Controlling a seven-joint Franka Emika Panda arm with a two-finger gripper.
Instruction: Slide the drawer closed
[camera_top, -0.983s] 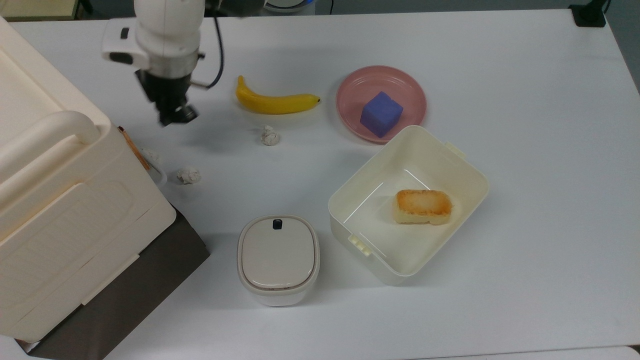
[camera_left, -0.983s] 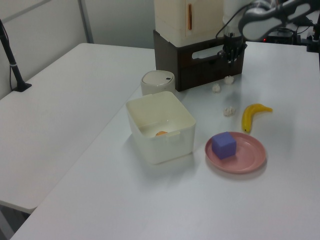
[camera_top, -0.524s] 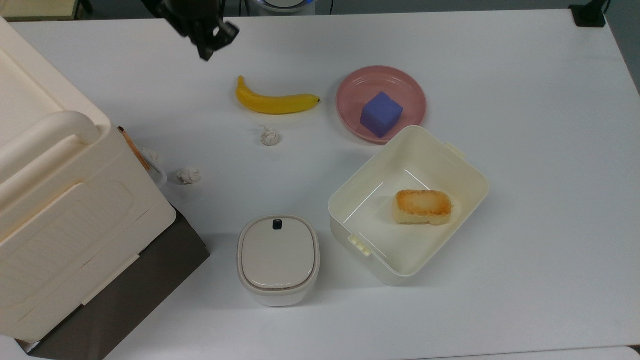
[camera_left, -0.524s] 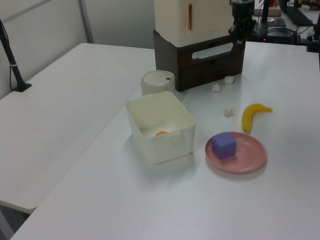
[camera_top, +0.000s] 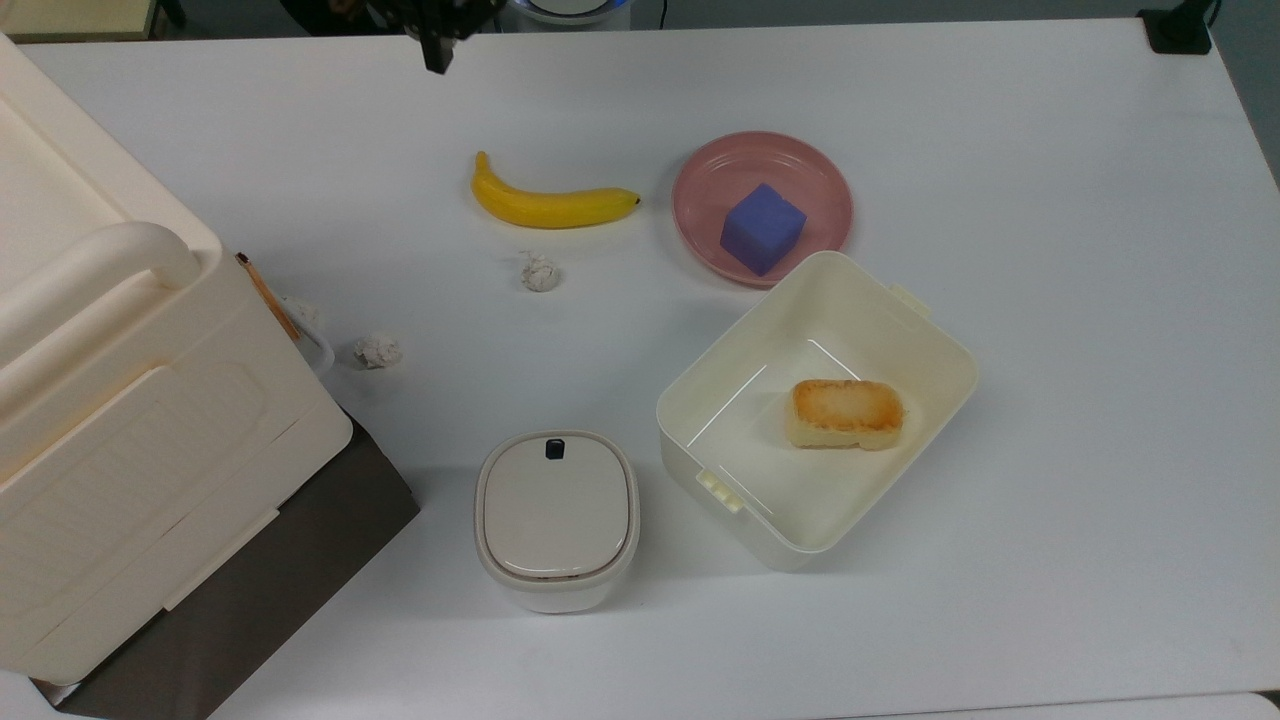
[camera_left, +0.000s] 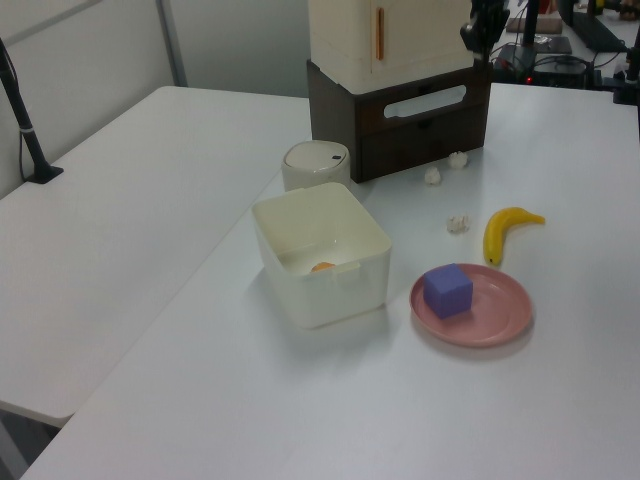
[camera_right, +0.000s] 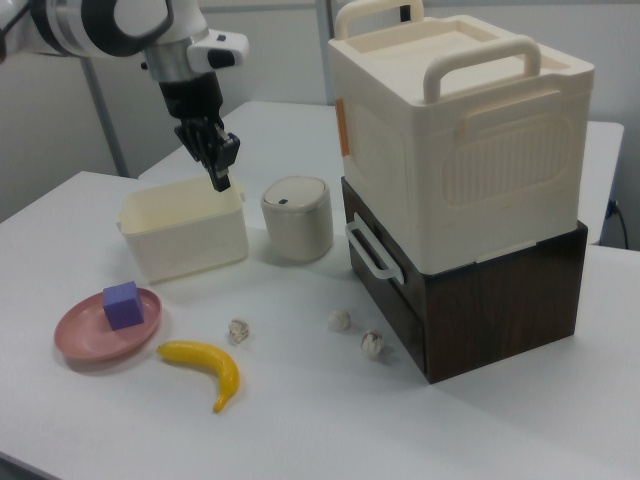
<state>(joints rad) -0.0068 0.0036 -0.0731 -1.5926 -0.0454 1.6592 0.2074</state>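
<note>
The drawer (camera_left: 375, 115) is in the dark brown cabinet, under the large cream box. Its dark front lies level with the cabinet face, and its white loop handle (camera_left: 425, 102) sticks out. In the right view the drawer (camera_right: 385, 240) and its handle (camera_right: 368, 250) face the right view's left. My gripper (camera_right: 219, 176) hangs high above the table, shut and holding nothing. It is well clear of the drawer. In the top view my gripper (camera_top: 437, 55) sits at the upper edge, beyond the banana. In the left view my gripper (camera_left: 482, 28) hovers above the cabinet's right corner.
Large cream box (camera_top: 120, 400) sits on the cabinet. Three crumpled paper balls (camera_top: 377, 350) lie before the drawer. On the table are a banana (camera_top: 550, 205), a pink plate (camera_top: 820, 185) with a blue cube (camera_top: 762, 228), a white tub (camera_top: 900, 330) with bread, and a lidded canister (camera_top: 556, 515).
My gripper has drawn back from the drawer front, rising and moving to the top view's upper edge. The drawer front looks the same throughout.
</note>
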